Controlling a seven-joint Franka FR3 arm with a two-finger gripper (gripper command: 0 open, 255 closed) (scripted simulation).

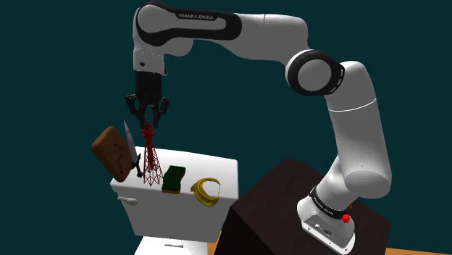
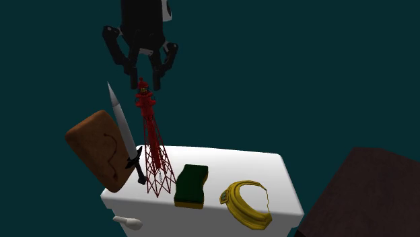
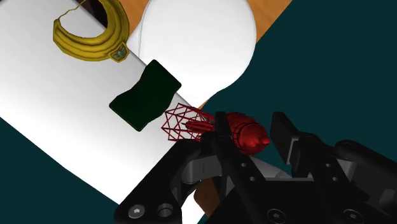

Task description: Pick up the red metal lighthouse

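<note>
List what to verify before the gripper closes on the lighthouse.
1. Gripper open: ok, the fingers stand apart in the wrist view.
2. Lighthouse top between the fingers: ok, the red tip sits between them.
3. Lighthouse upright on the white tank lid: ok.
4. Knife clear of the fingers: cannot tell; its tip rises close beside the gripper.
5. Green sponge out of the way: ok, it lies low beside the lighthouse's base.
</note>
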